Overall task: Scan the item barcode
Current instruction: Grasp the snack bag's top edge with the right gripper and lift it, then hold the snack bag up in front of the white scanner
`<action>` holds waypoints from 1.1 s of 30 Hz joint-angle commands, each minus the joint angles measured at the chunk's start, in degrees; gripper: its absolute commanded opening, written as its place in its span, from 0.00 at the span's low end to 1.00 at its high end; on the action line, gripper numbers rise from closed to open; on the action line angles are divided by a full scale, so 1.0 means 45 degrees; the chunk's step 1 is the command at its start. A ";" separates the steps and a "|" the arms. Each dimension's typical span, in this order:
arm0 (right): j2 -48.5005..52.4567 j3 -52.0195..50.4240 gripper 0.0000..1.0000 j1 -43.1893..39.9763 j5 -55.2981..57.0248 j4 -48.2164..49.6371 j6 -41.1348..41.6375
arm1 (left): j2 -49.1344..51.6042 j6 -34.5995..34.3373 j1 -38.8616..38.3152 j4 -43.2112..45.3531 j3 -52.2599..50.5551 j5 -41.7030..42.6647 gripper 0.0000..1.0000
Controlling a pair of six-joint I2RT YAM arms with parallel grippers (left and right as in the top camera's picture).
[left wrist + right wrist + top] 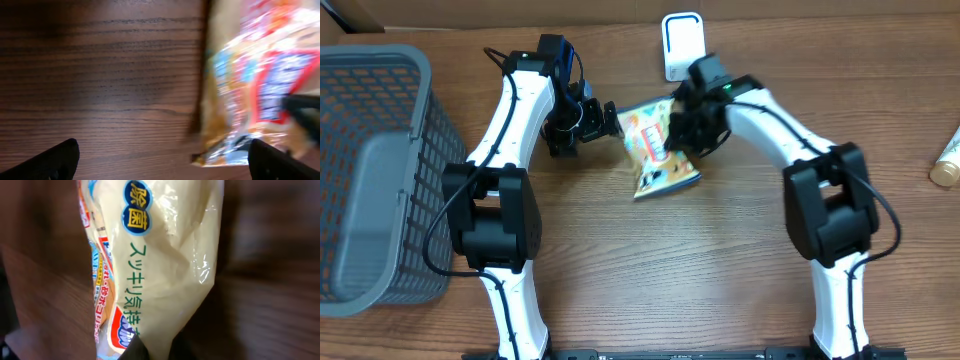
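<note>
Right gripper point(682, 128) is closed on the packet point(658, 152) at upper centre of the overhead view; left gripper point(606, 120) stands wide beside it. Grasp seems done; next, carry it to face the white scanner point(682, 45).

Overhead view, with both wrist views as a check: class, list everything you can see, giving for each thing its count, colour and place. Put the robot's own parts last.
packet: one, cream with red, blue and orange print, middle of the table, between the two grippers
scanner: one, white, far edge of the table, behind the packet
basket: one, grey mesh, left side of the table
bottle: one, beige, lying at the right edge, partly cut off
cardboard: one piece, tan, far left corner, mostly cut off
table: one, dark brown wood, under everything
left gripper: one, black, open, just left of the packet
right gripper: one, black, shut on the packet's right side
</note>
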 commanded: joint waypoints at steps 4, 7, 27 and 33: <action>-0.1749 0.1399 0.04 -0.1389 0.0146 0.0593 0.0695 | 0.0063 0.0063 -0.0121 0.0058 0.0019 -0.0214 0.99; -0.1749 0.1472 0.04 -0.1778 -0.0306 0.1321 0.0724 | 0.0063 0.0039 -0.0121 0.0126 0.0019 -0.0214 1.00; -0.0044 0.1219 0.04 -0.1569 0.2399 0.8718 0.7325 | 0.0063 -0.0107 -0.0452 0.0855 0.0019 -0.0214 1.00; 0.0568 0.1219 0.04 -0.1307 0.2453 0.9146 0.7378 | 0.0063 -0.0102 -0.0515 0.0894 0.0019 -0.0223 1.00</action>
